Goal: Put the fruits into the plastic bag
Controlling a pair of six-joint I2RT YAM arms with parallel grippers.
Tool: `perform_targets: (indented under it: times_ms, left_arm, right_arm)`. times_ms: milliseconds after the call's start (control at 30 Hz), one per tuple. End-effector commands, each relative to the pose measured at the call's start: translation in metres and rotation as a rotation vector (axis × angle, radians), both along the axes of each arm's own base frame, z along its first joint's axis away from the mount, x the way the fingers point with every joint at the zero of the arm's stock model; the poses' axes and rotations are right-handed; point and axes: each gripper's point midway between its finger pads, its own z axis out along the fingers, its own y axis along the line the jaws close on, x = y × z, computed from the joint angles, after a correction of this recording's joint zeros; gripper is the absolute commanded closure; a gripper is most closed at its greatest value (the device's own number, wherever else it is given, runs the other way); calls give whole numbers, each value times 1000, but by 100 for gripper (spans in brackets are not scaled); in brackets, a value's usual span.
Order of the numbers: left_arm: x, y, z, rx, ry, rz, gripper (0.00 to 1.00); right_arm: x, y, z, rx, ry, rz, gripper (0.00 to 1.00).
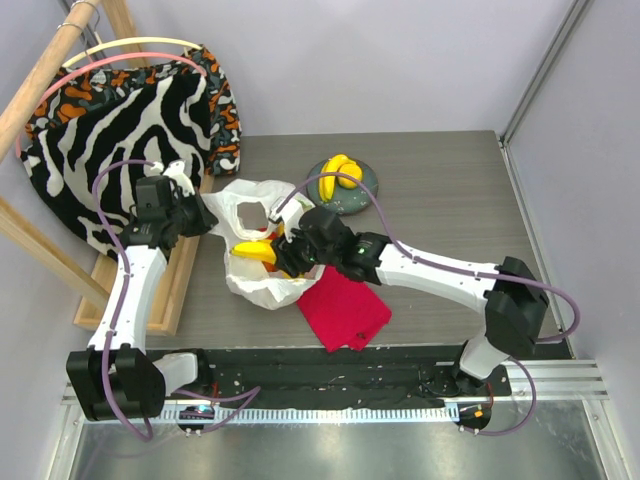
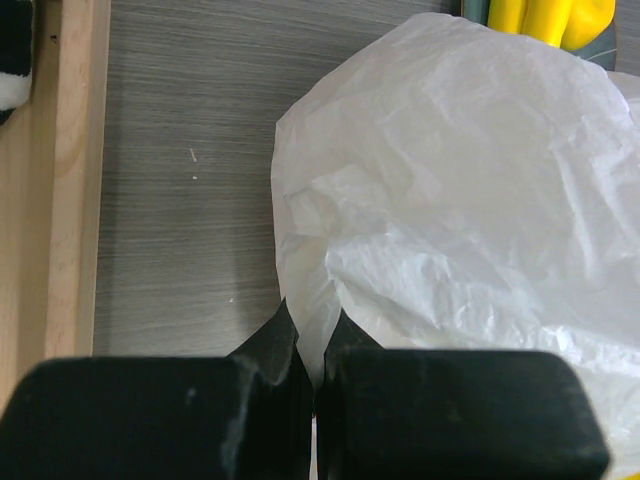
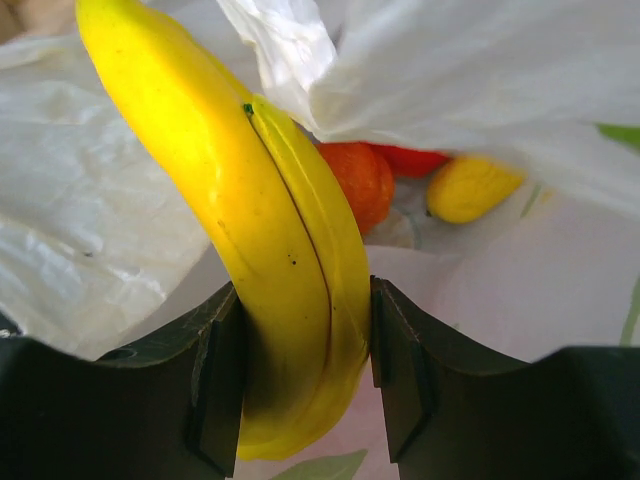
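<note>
Holding the banana: the right gripper (image 3: 305,345) has its jaws pinched narrow on a curved yellow banana (image 3: 250,230), one finger on each side of its lower half.
Red cloth: it lies folded at lower centre of the top view (image 1: 343,308), nearest the arm bases and touching the bag's right edge.
Plastic bag: the plastic bag (image 1: 250,290) sits crumpled at mid-frame on the table (image 1: 440,200), mouth open upward, and the banana's upper end is already among its white folds.
Inside the bag: an orange-red fruit (image 3: 360,180) and a small yellow fruit (image 3: 470,187) show at the upper right of the right wrist view.
Left gripper: the left gripper (image 2: 315,385) has its jaws pressed together on a fold of the bag's left edge.
Plate: a dark round plate (image 1: 368,198) beyond the bag, at upper centre, carries more bananas (image 1: 340,172).
Zebra fabric: it hangs farthest off at the upper left (image 1: 130,130) and plays no part.
Step in hand: delivering this banana into the bag, so the task looks partly done.
Next move: it calls for sinking the banana past the loose film and spreading the jaws, then backing out without snagging the plastic, while the left pinch holds the mouth.
</note>
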Motion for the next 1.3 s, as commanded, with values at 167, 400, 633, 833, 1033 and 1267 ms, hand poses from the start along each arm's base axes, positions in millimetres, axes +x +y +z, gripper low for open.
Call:
perform_targets:
  times_ms: [167, 400, 633, 833, 1033, 1267]
  left_arm:
    - [3, -2, 15, -13, -66, -9, 100]
    - [3, -9, 15, -39, -65, -39, 100]
    - [3, -11, 15, -51, -66, -48, 100]
    - [3, -10, 16, -46, -68, -39, 100]
    - [4, -10, 15, -53, -61, -36, 100]
    - [4, -10, 13, -50, -57, -33, 100]
  right_arm:
    - [51, -13, 29, -39, -111, -265, 86]
    - [91, -11, 39, -59, -176, -372, 86]
    - [112, 18, 27, -36, -182, -350, 86]
    - [103, 32, -11, -59, -98, -295, 85]
    - [94, 24, -48, -120, -38, -291, 83]
    - [99, 9, -79, -222, -22, -358, 81]
